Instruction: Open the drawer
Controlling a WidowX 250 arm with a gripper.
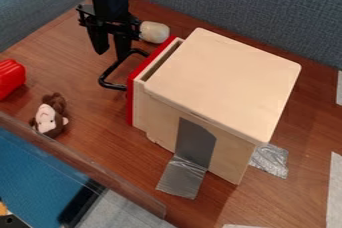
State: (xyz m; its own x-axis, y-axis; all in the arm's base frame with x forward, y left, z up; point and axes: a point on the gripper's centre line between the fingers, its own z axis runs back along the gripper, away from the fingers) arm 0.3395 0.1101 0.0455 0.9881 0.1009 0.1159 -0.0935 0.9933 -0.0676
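The gripper (111,52) hangs at the upper left, pointing down with its two fingers apart. One finger is at the black handle's upper end, behind or against it; I cannot tell whether they touch. The black handle (110,85) sticks out to the left from the drawer's red front (137,73). The drawer (139,106) stands slightly out of the light wooden cabinet (224,82), with a narrow dark gap along its top.
A cream rounded object (154,31) lies right beside the gripper, behind the drawer. A brown monkey plush (50,115) and a red object (9,78) are at the left. Silver tape (182,177) holds the cabinet to the table (100,142). Grey-blue partitions stand behind.
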